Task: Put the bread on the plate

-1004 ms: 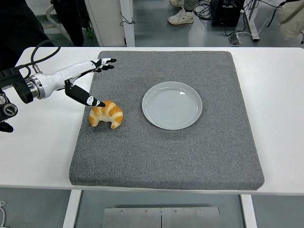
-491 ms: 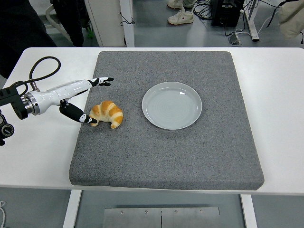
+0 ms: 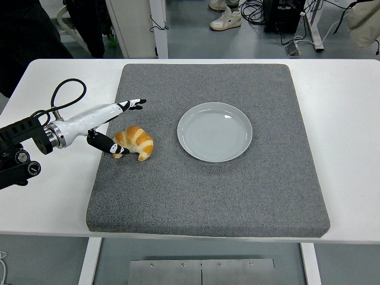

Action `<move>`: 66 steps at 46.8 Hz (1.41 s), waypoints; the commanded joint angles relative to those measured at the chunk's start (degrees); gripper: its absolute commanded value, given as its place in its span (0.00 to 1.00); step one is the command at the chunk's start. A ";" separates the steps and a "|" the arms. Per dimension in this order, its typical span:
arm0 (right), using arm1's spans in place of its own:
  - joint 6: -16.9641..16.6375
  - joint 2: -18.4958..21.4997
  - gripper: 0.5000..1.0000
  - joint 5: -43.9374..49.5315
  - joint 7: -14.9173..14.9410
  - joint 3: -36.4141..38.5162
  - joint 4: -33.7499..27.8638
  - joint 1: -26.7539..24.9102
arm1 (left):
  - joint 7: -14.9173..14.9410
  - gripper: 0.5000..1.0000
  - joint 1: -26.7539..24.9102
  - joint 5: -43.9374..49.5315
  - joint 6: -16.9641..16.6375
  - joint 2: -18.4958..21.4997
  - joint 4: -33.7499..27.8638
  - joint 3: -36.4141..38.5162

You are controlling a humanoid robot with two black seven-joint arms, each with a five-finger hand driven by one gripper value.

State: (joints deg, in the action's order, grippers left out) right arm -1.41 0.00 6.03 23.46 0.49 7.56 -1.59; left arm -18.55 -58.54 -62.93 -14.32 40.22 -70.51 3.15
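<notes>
Left arm (image 3: 24, 148): cut off by the picture's left edge (only forearm and hand show).
Croissant (image 3: 135, 142): its left tip is partly hidden behind the left hand's thumb (image 3: 108, 144).
Person's shoes (image 3: 225, 18): cropped by the top edge.
Table (image 3: 344, 119): corners run past both side edges.

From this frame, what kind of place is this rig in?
Likely a robotics lab or test bay: a white table with a grey mat, loose cables on the floor behind, and people's shoes nearby.
</notes>
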 commanded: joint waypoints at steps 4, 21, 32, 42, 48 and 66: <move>0.00 0.00 1.00 0.04 0.00 -0.05 0.00 0.01 | -0.08 0.88 0.80 0.00 -0.09 -0.76 0.72 0.02; 0.00 0.00 1.00 -0.05 0.00 -0.23 0.00 0.01 | -0.96 0.87 1.24 0.88 -0.97 -2.16 2.48 0.02; 0.09 0.00 1.00 0.04 0.00 -0.23 -0.09 0.01 | -1.05 0.87 2.38 0.88 -0.97 -4.98 5.64 -0.25; 0.09 0.00 1.00 0.04 0.00 -0.23 -0.18 0.01 | -1.05 0.66 2.47 1.05 -0.97 -5.15 5.73 -0.25; 0.09 0.00 1.00 0.04 0.00 -0.23 -0.18 0.01 | -0.96 0.51 2.38 1.23 -0.97 -5.15 5.73 -0.33; 0.09 0.00 1.00 0.04 0.00 -0.23 -0.09 0.01 | -3.51 0.00 1.77 1.49 -0.44 -4.45 5.47 0.10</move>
State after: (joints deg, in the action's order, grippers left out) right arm -1.31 0.00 6.06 23.47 0.26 7.47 -1.59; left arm -21.83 -56.52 -61.51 -14.77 35.69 -65.13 3.22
